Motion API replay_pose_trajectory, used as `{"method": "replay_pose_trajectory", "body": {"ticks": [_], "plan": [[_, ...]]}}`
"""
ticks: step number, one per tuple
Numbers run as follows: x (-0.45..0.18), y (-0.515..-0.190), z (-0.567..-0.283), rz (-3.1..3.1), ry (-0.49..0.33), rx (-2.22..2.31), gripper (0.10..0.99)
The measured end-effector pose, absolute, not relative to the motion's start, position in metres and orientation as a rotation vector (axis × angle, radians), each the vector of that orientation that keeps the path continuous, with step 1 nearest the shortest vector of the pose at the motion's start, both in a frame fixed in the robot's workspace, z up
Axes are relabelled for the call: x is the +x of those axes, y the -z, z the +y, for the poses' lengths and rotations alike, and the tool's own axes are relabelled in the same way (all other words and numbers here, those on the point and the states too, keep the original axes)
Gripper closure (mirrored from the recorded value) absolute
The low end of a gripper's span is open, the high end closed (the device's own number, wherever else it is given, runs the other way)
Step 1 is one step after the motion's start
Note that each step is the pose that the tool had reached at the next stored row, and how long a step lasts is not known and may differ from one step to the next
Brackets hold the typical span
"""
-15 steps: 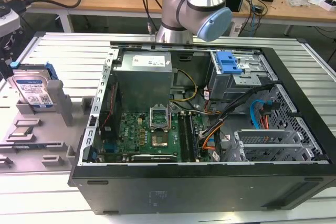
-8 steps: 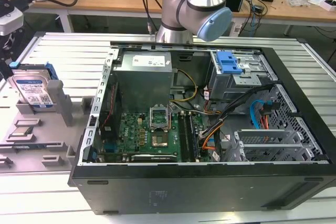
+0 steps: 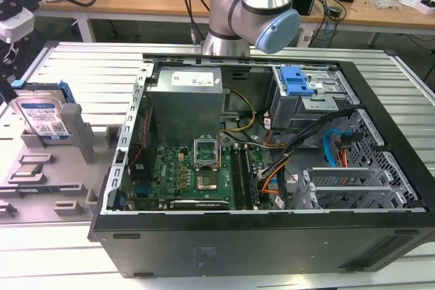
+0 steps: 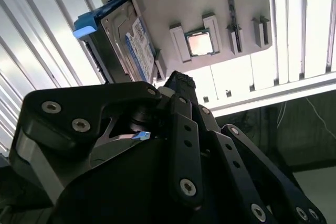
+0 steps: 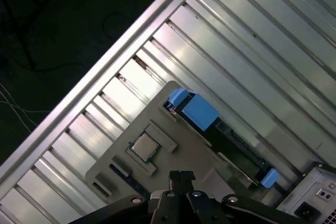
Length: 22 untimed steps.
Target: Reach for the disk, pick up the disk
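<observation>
**The disk stands in its holder, the tool is closed and empty near it**

The disk [image 3: 42, 117] is seen at the exterior view's left, standing on its edge in a slot of the grey holder plate [image 3: 64, 191]. Its white-and-blue label [image 3: 41, 119] is turned toward the camera, and a blue bracket [image 3: 62, 93] is fitted around its edges. The plate is laid on the ribbed aluminium bench [image 3: 88, 59], just beside the open computer case [image 3: 272, 242]. The robot arm [image 3: 253, 11] is mounted behind the case.

In the second wrist view the disk [image 4: 134, 45] is shown near the tool [image 4: 180, 81]. In the first wrist view the disk [image 5: 199, 113] is seen edge-on. There the tool [image 5: 181, 176] is held over the plate, between the disk and the CPU chip [image 5: 145, 146] in its square seat. The fingers of the tool are brought together, with nothing gripped between them. No contact between the tool and the disk is seen.
</observation>
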State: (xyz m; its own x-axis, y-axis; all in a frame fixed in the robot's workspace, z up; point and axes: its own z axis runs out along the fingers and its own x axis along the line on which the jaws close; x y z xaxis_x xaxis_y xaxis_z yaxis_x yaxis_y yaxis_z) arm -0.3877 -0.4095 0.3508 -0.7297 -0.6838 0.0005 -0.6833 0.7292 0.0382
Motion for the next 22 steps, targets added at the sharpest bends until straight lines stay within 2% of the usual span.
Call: {"method": "replay_pose_trajectory", "body": {"ticks": [22], "plan": [[-0.3877,-0.3507,-0.4094,-2.663,0.050,1.627,0.980]]}}
